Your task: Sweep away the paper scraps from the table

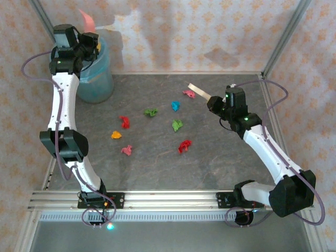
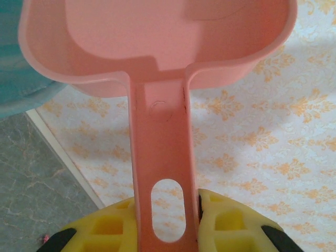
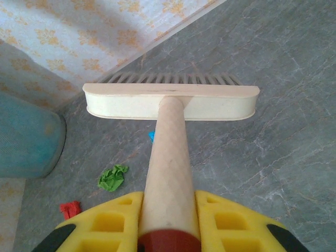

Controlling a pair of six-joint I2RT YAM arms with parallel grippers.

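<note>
Several paper scraps lie scattered on the table [image 1: 231, 163]: pink [image 1: 188, 93], blue [image 1: 175, 105], green [image 1: 150, 112], red [image 1: 124, 122], orange [image 1: 116, 135] and others. My right gripper [image 1: 215, 102] [image 3: 168, 226] is shut on the handle of a cream brush [image 3: 170, 102], whose head [image 1: 198, 90] hovers beside the pink scrap at the back. The right wrist view shows a green scrap [image 3: 112, 177] and a red one [image 3: 70, 209] to the left of the handle. My left gripper [image 1: 89, 42] [image 2: 167, 226] holds a pink dustpan [image 2: 157, 47] by its handle, raised over the back left corner.
A teal bin [image 1: 97, 73] [image 3: 26, 136] stands at the table's back left corner, under the dustpan. Patterned walls close the back and sides. Aluminium rails [image 1: 173, 199] run along the near edge by the arm bases.
</note>
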